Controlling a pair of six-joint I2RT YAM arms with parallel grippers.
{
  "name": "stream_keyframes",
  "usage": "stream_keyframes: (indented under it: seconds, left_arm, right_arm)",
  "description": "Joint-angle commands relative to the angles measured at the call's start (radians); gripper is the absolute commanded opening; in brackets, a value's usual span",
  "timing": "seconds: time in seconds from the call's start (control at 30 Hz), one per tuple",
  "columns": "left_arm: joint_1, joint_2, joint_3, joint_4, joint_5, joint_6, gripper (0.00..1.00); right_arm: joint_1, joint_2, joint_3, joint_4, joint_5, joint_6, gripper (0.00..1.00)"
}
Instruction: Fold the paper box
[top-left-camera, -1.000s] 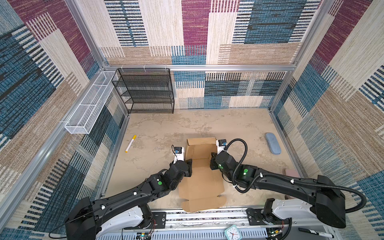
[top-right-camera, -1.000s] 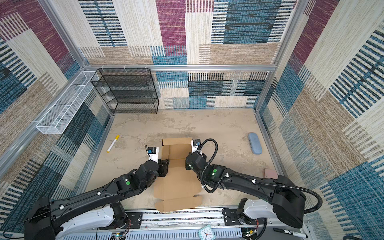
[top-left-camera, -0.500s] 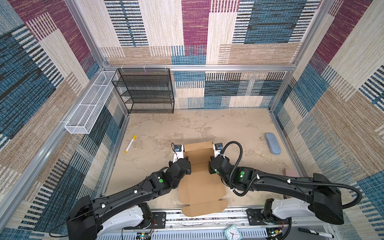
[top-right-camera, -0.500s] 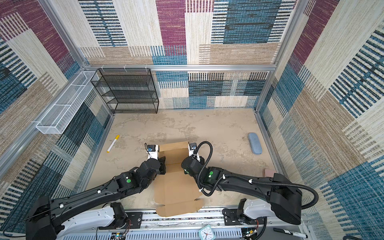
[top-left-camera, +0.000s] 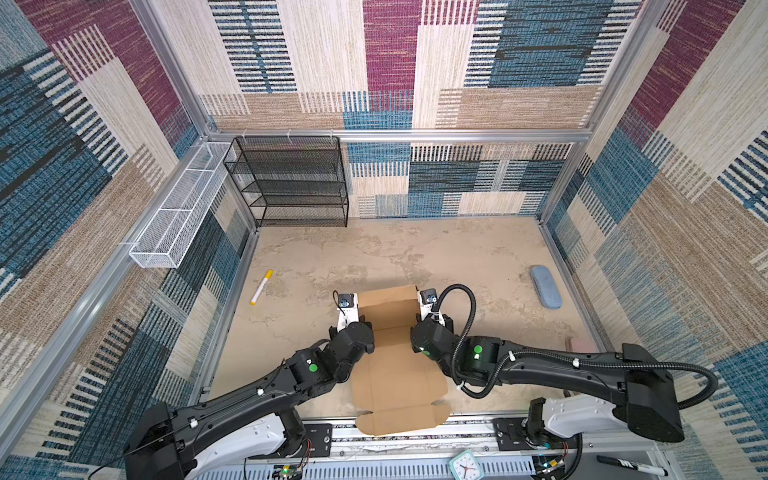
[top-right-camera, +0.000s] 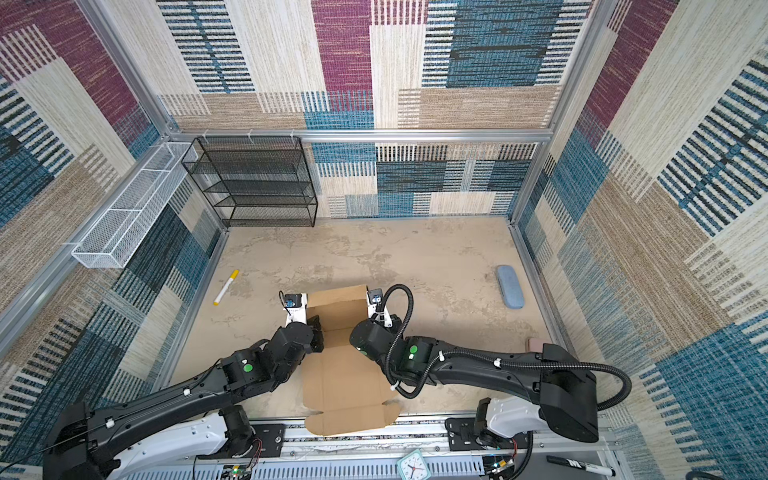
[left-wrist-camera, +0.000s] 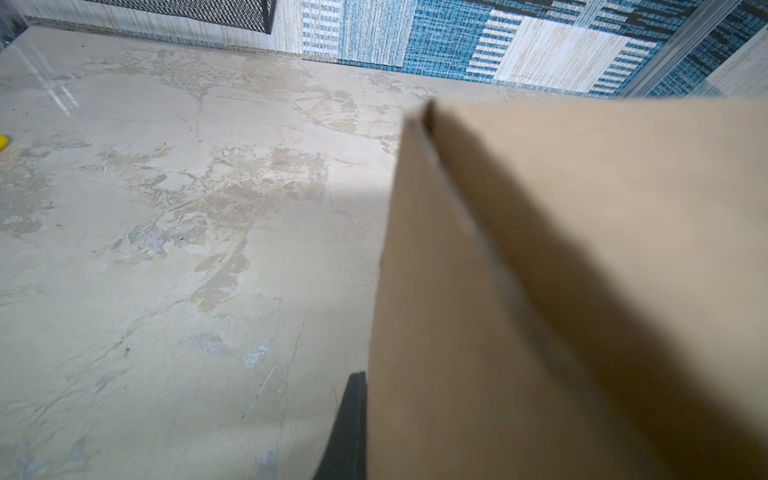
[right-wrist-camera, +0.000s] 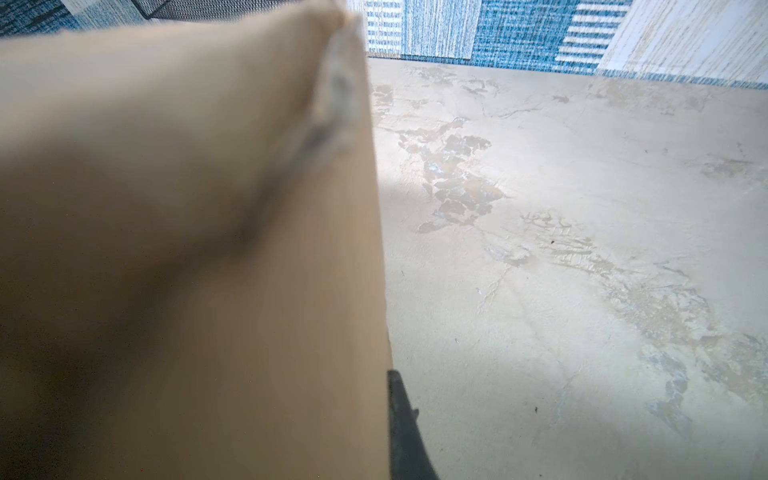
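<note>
The left jaws are clamped together on the left side flap of the paper box (left-wrist-camera: 540, 291). The left wrist view shows one black finger (left-wrist-camera: 349, 424) pressed against the outside of the cardboard, and the other finger is hidden behind the flap. The right jaws are clamped the same way on the opposite flap. Here too only the outer finger (right-wrist-camera: 405, 432) shows beside the blurred brown wall (right-wrist-camera: 187, 270).

In both top views the box (top-left-camera: 399, 374) (top-right-camera: 345, 374) lies on the near middle of the worktop (top-left-camera: 415, 257), between the two wrists. Its far end is raised off the surface into a tilted panel, while the broad middle panel lies flat. The nearest flap reaches past the front edge of the worktop onto the metal rail.

The left arm (top-left-camera: 249, 395) comes in from the near left and the right arm (top-left-camera: 561, 365) from the near right.

A white marker with a yellow cap (top-left-camera: 261, 286) lies well apart to the left. A pale blue case (top-left-camera: 545, 286) lies near the right wall. A black wire shelf (top-left-camera: 291, 183) stands in the far left corner, with a white wire basket (top-left-camera: 178, 208) on the left wall beside it. A small clock (top-left-camera: 465, 467) and a black pen (top-left-camera: 631, 465) lie on the frame in front of the worktop.
</note>
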Motion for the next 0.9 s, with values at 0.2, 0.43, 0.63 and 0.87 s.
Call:
stream_keyframes:
  seconds: [0.2, 0.43, 0.63, 0.87]
  left_arm:
    - [0.0, -0.077, -0.051, -0.054, -0.063, -0.022, 0.0]
    - [0.001, -0.182, -0.111, -0.053, -0.143, -0.063, 0.0]
    - [0.007, -0.199, -0.131, -0.071, -0.163, -0.093, 0.0]
    - [0.039, -0.28, -0.183, -0.061, -0.144, -0.1, 0.0]
  right_arm:
    - [0.088, 0.024, 0.072, -0.002, 0.075, 0.034, 0.0]
    - [0.159, 0.051, 0.118, -0.024, 0.095, 0.052, 0.0]
    - [0.181, 0.035, 0.128, -0.009, 0.102, 0.038, 0.0]
    - [0.191, 0.002, 0.123, 0.003, 0.091, 0.025, 0.0]
